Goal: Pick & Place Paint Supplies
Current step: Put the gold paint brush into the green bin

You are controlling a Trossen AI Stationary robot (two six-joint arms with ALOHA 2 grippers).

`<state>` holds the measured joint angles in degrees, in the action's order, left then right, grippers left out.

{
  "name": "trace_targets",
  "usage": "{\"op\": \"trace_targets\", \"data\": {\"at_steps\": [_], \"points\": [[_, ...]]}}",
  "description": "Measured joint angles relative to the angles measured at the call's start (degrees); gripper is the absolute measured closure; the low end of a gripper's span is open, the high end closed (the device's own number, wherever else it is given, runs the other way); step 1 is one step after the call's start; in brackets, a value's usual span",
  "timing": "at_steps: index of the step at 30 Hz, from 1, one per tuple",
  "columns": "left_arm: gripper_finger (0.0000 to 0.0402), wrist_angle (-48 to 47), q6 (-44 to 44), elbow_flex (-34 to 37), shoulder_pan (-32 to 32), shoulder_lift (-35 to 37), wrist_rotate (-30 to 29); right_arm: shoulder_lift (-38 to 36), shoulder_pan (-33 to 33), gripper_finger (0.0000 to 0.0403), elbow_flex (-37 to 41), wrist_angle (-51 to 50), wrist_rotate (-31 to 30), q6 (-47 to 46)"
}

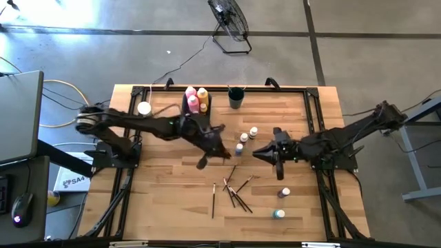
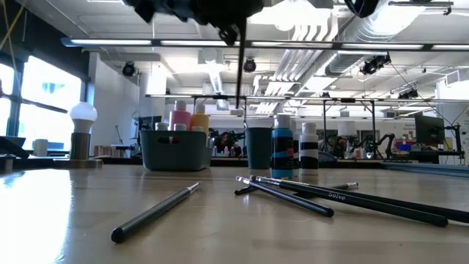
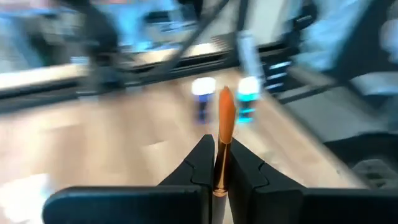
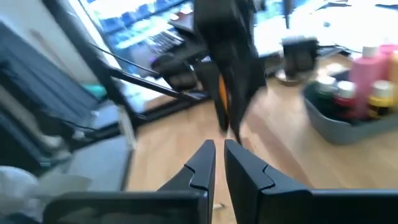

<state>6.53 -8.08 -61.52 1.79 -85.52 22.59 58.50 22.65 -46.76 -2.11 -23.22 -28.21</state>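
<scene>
Your L gripper (image 3: 216, 163) sits over table centre, fingers pinched on a thin dark-handled paintbrush w/ orange ferrule (image 3: 222, 134); in low view the brush hangs near-vertical, clear of the wood tabletop (image 1: 158, 189).

Behind L arm: grey plastic bin (image 2: 172, 149) at back edge, holding tall pink squeeze bottle (image 1: 191, 98) and tall yellow squeeze bottle (image 1: 202, 95). Dark teal cup (image 1: 236, 98) just beside bin.

Centre: three small white-capped paint bottles (image 1: 247, 136) upright near cup side. Loose dark-handled brushes (image 1: 234, 193) lie scattered in front, some crossing.

Your R gripper (image 4: 216, 165) is right of centre, pointing at L gripper, fingers narrow w/ slim gap, nothing between them.

Two more small capped bottles (image 1: 282, 202) lie on the table in front of R arm.
</scene>
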Motion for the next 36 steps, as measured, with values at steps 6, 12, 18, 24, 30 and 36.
{"op": "trace_targets", "data": {"at_steps": [6, 12, 18, 24, 30, 36], "points": [[0.0388, -5.52, -2.86, -0.02, 2.58, 7.55, -12.48, 0.64, 1.03, 0.0374, 0.00, -6.13, -8.33, -0.31], [0.0388, -9.84, -4.34, -0.02, 4.26, 8.34, -21.45, 5.00, 0.94, 0.0378, 0.00, -7.74, -11.58, 1.67], [0.0388, -10.40, -6.68, -0.02, 10.81, 8.33, -19.87, 8.54, -2.95, 0.0398, 0.00, -14.09, -3.19, 2.17], [0.0388, -4.56, -4.87, -0.01, 22.80, 7.06, -6.56, 8.92, -13.44, 0.0399, 0.00, -11.58, 5.66, 13.05], [0.0388, 3.50, -3.88, -0.04, 29.10, 5.51, 1.13, 9.57, -28.88, 0.0400, 0.00, -0.60, 24.58, 22.89], [0.0388, 4.91, -5.25, -0.04, 31.29, 5.58, 3.92, 14.02, -40.08, 0.0400, -0.02, 10.68, 36.88, 23.95]]}}
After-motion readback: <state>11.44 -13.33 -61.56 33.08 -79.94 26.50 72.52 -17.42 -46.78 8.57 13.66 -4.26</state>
